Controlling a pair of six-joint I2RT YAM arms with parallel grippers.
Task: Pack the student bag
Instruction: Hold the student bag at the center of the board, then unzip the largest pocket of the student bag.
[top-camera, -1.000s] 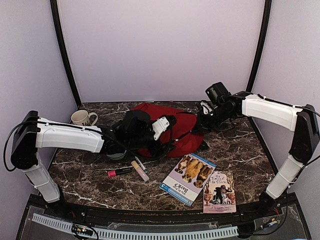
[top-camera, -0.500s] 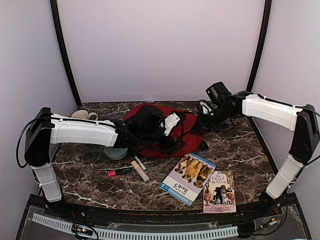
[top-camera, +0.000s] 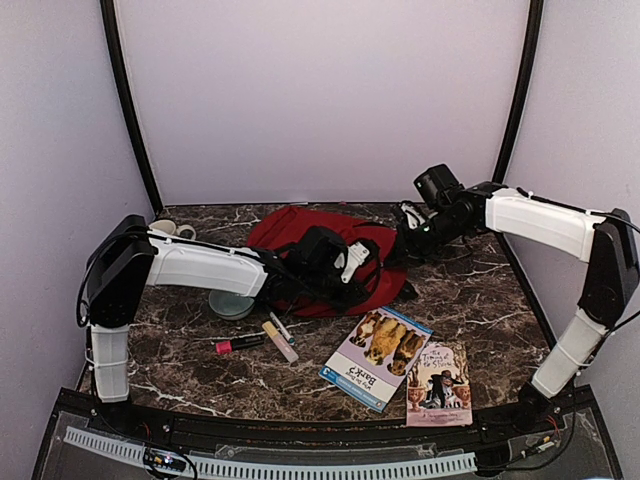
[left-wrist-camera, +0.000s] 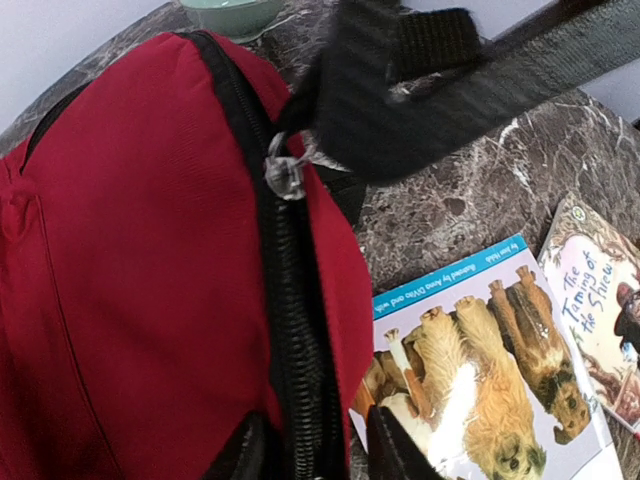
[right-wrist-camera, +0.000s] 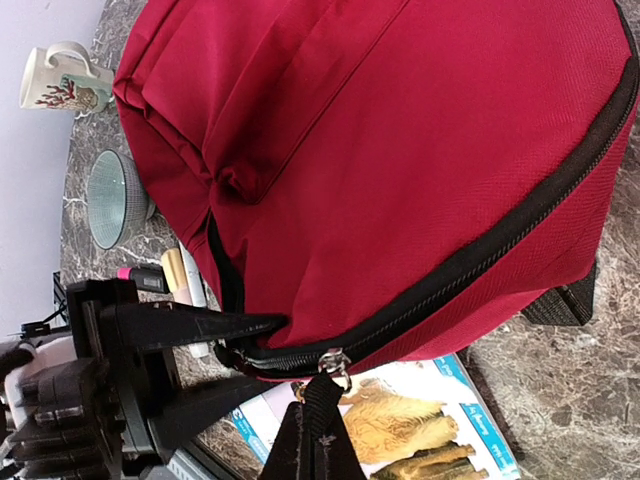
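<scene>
**1 student bag (top-camera: 295, 228), 2 arms on it**

Your bag is soft dark-red woven fabric with black toothed zippers and black webbing straps. It lies at the back middle of the marbled table (top-camera: 470, 290). Your right gripper (right-wrist-camera: 315, 445) is pinched tight on the black zipper pull (right-wrist-camera: 322, 392) at the bag's right edge. Your left gripper (left-wrist-camera: 315, 455) has 2 fingers set either side of the zipper seam; you cannot tell whether they squeeze it. In front lie 2 flat glossy books, side by side: the dog-cover book (top-camera: 376, 357) and the pink-cover book (top-camera: 438, 384). To the left are 1 handled mug (top-camera: 163, 230), 1 round pale-green bowl (top-camera: 230, 305), 1 pink marker (top-camera: 238, 343), 1 beige stick (top-camera: 281, 343) and 1 thin pen (top-camera: 281, 325).
</scene>
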